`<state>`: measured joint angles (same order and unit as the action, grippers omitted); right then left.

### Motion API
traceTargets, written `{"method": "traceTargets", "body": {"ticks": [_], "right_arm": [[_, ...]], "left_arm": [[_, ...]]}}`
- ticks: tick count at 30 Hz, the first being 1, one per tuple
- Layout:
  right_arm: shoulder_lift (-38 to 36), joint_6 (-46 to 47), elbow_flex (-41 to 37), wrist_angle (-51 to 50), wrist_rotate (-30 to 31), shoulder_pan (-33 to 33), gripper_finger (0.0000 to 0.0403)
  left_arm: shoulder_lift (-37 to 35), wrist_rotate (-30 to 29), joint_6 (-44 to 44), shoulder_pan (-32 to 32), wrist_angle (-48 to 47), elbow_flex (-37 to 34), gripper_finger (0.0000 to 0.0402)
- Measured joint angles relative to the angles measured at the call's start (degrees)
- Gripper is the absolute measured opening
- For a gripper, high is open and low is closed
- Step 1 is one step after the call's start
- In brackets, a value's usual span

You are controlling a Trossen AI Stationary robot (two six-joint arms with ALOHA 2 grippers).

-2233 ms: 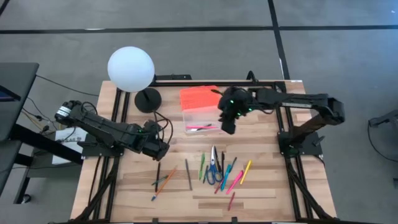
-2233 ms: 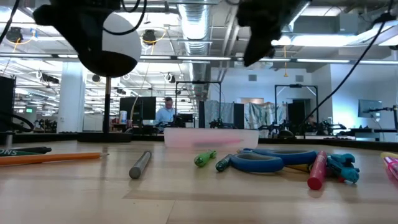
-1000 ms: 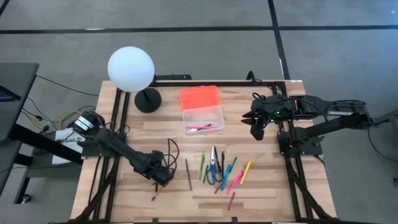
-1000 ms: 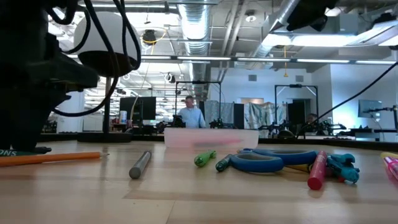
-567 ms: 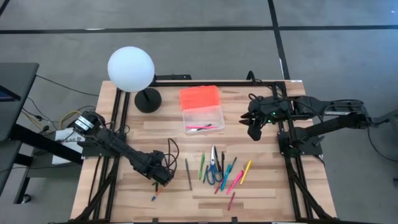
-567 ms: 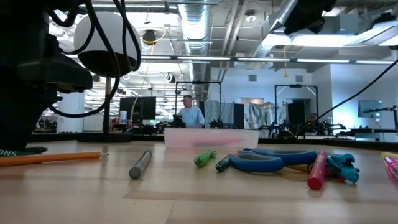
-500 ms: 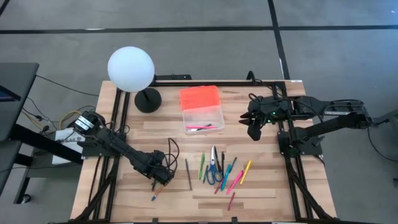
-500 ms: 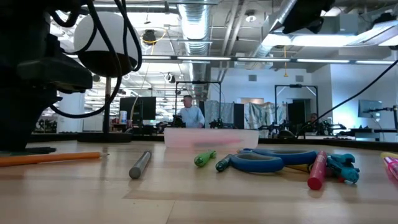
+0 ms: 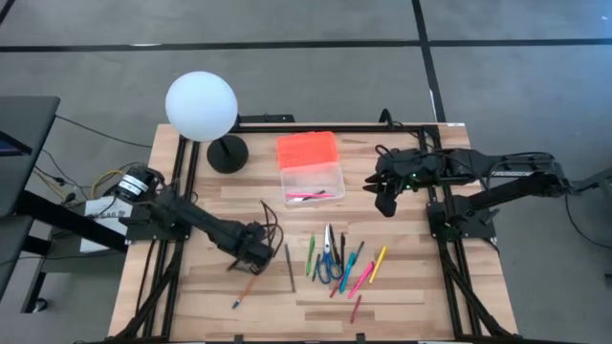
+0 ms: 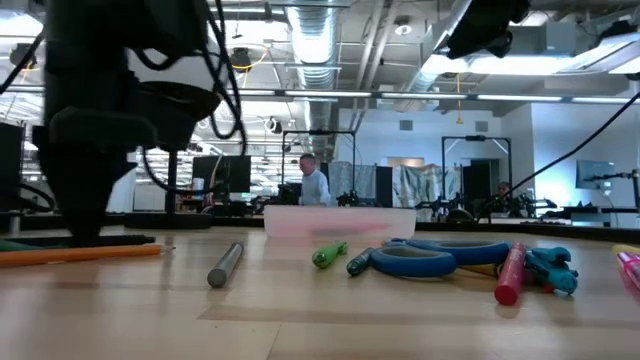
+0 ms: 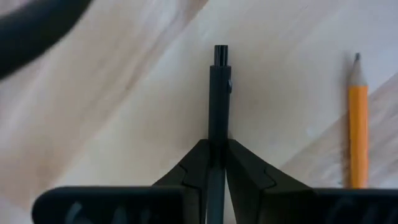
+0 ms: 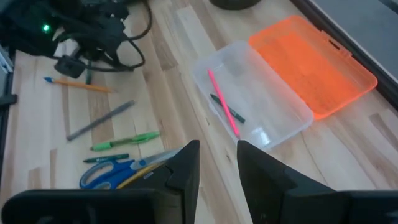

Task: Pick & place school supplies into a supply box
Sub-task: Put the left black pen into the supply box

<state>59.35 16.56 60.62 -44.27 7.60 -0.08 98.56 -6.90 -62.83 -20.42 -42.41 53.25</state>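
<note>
The supply box (image 9: 314, 182) stands open at the table's far middle, its orange lid (image 9: 308, 150) lying flat behind it. A pink pencil (image 12: 221, 102) and a dark pen (image 12: 229, 109) lie inside. The other school supplies lie near the front: a grey pencil (image 9: 289, 268), a green pen (image 9: 310, 256), blue-handled scissors (image 9: 328, 260) and several coloured pens. My left gripper (image 9: 252, 254) is low over the table left of them, shut on a black pen (image 11: 219, 99), with an orange pencil (image 11: 357, 124) beside it. My right gripper (image 9: 382, 196) hangs open and raised, to the right of the box. My left gripper pinches the black pen's barrel (image 11: 219, 127) between its two fingertips (image 11: 245, 165), coming from almost straight above. The pen's free end (image 11: 221, 56) sticks out ahead of the fingers. Whether the pen is clear of the table I cannot tell.
A white globe lamp (image 9: 201, 106) on a black foot (image 9: 228, 153) stands at the far left corner. Bare wood lies along the left side and the near edge. Beyond the table, a person (image 10: 315, 185) stands in the room.
My left gripper has moved a little toward the table's far edge, uncovering the orange pencil where it had been. My right gripper has drifted slightly toward the box.
</note>
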Motion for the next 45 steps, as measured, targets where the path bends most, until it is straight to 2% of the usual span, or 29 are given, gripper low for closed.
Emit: {"method": "traceTargets", "body": {"ticks": [4, 7, 13, 21, 30, 39, 45], "right_arm": [[0.0, 0.1, 0.0, 0.2, 0.0, 0.0, 0.0101], [-0.1, 0.7, 0.0, 0.2, -0.1, 0.0, 0.0101], [-0.1, 1.5, 0.0, 0.2, -0.1, 0.7, 0.0101], [-0.1, 1.6, 0.0, 0.1, 0.0, 2.8, 0.0101], [-0.1, 3.1, 0.0, -0.6, 3.2, 5.0, 0.0101], [-0.1, 4.2, 0.0, -0.7, 4.8, 5.7, 0.0101], [-0.1, 4.5, 0.0, -0.6, 5.6, 5.7, 0.0101]], "left_arm": [[0.0, -0.4, 15.7, 3.3, 2.7, -0.1, 0.0033], [0.0, -0.9, 21.3, 5.9, 4.3, -0.1, 0.0034], [0.1, -1.3, 23.9, 11.2, 5.8, 0.0, 0.0034], [0.3, 1.8, 34.5, 16.2, 7.2, 1.8, 0.0015], [0.2, 9.6, 42.3, 20.6, 5.9, 10.3, 0.0015], [0.8, 4.3, 49.3, 28.0, 6.0, 24.4, 0.0018], [4.0, 4.7, 51.2, 34.4, 10.0, 26.5, 0.0018]]}}
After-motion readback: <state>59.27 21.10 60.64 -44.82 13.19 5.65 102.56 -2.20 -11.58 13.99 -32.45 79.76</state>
